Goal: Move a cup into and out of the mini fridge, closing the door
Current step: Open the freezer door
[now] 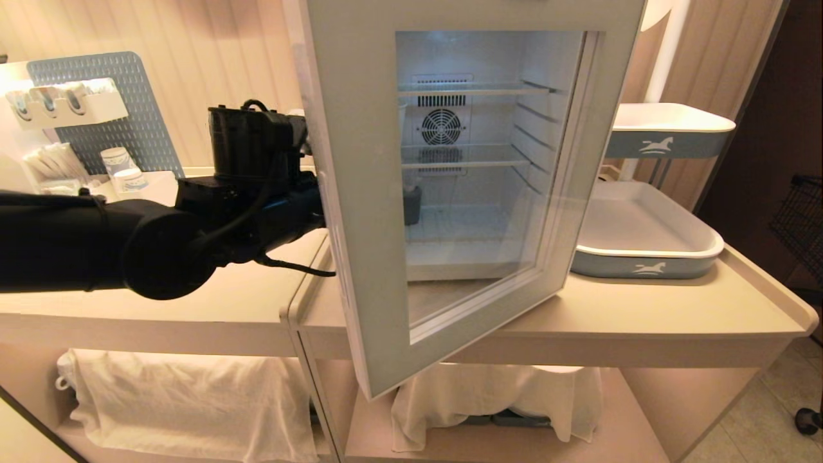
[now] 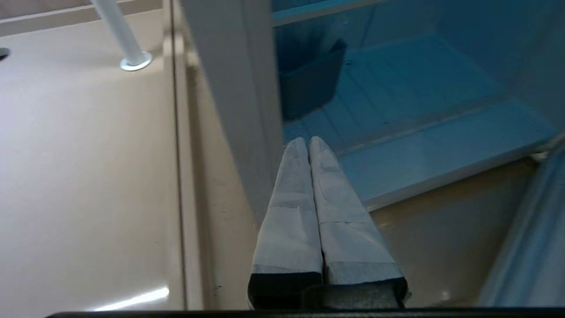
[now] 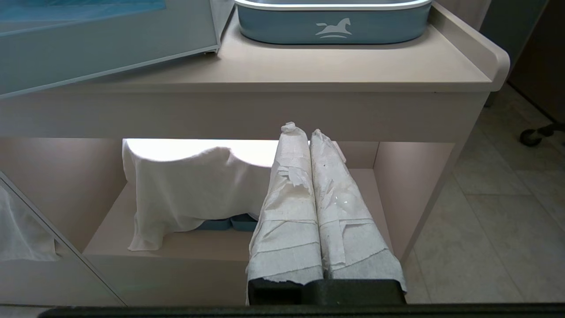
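So the mini fridge (image 1: 476, 161) fills the upper middle of the head view with its light on, and the door (image 1: 360, 212) hangs swung open toward the camera, its glass panel covering most of the centre of the frame. Through the glass you can see the wire shelves and the round fan (image 1: 441, 127) at the back. A dark tub (image 1: 412, 205) sits on the fridge floor, at the left side of the opening.

The left arm comes in from the left edge, and its wrist disappears behind the door frame. In the left wrist view, the left claw (image 2: 307, 142) has both taped fingers pressed together, holding nothing, right at the fridge's front edge.

The right claw (image 3: 304, 132) is pinched closed too, empty (parked low, in front of the tabletop (image 3: 353, 66)).

The cup is probably one of the small white cups (image 1: 128, 177) at far left, but it's too small to be sure.
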Controlling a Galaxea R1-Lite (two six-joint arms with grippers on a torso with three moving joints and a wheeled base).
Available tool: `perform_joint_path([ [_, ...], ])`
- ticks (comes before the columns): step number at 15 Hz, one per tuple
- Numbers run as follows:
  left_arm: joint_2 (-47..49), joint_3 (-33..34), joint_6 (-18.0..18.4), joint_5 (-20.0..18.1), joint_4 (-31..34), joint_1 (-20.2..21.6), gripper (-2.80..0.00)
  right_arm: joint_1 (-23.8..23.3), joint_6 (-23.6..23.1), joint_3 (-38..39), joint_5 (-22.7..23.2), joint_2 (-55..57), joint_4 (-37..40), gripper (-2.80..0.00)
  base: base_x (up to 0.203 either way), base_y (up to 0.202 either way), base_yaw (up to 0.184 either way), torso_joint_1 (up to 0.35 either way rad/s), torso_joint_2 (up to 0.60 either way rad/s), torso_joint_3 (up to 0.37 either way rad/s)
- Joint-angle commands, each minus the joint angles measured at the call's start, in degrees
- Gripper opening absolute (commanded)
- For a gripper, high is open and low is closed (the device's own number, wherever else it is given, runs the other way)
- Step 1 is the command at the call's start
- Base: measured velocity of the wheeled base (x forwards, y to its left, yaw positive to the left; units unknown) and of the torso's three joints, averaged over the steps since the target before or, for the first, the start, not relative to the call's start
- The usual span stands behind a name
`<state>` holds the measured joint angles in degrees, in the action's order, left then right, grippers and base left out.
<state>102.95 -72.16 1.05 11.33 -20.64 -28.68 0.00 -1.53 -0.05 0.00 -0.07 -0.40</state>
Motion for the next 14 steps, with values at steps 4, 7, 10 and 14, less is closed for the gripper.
perform_joint_path([
  [4,-3.1,0.5,-5.4,-0.3,0.9,-5.3,-2.80,0.0,0.0,0.0,0.0,0.1,0.0,-2.80,0.000,0.000,0.000,0.000,0.00,0.000],
  [7,-4.8,0.2,-8.3,-0.3,1.6,-10.5,-2.80,0.0,0.0,0.0,0.0,0.1,0.0,-2.80,0.000,0.000,0.000,0.000,0.00,0.000],
  [10,-5.9,-0.1,-10.4,-0.5,1.8,-16.7,-2.80,0.0,0.0,0.0,0.0,0.1,0.0,-2.80,0.000,0.000,0.000,0.000,0.00,0.000],
  [14,-6.5,-0.6,-12.9,-0.4,1.7,-25.7,-2.80,0.0,0.0,0.0,0.0,0.1,0.0,-2.80,0.000,0.000,0.000,0.000,0.00,0.000],
])
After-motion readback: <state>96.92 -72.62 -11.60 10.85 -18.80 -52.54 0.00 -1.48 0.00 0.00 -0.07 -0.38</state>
